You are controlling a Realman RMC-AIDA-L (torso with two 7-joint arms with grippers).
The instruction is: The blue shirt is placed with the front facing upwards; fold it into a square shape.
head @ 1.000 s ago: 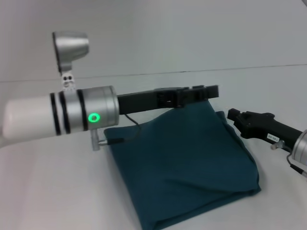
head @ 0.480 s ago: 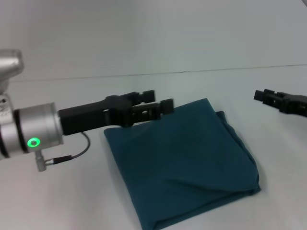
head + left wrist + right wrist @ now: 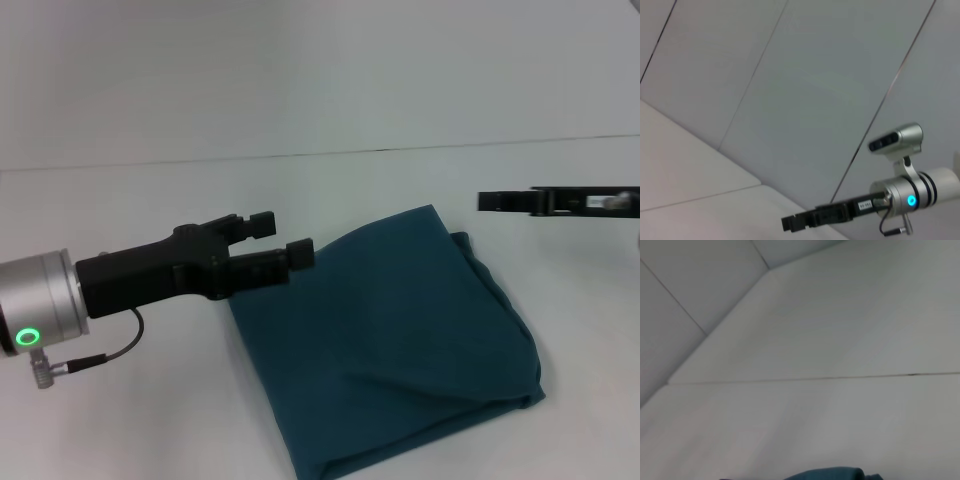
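Plain white flat desk (image 3: 120,420) carried one thing: folded dark teal-blue cotton shirt (image 3: 390,340), lying flat.

In the right wrist view, most of the picture is a plain white table surface (image 3: 850,340). A thin dark seam line (image 3: 840,377) runs across this surface from one side to the other. At the far end, the table meets a pale grey wall (image 3: 685,285), and another thin line crosses this wall on a slant. A second wall panel (image 3: 790,247) joins it at a corner above the table. At the picture's lower edge, a small rounded part of the blue shirt (image 3: 835,474) shows, lying on the table on the near side of the seam line, well apart from it. Only the folded edge of the shirt is visible. No gripper fingers appear in this view.
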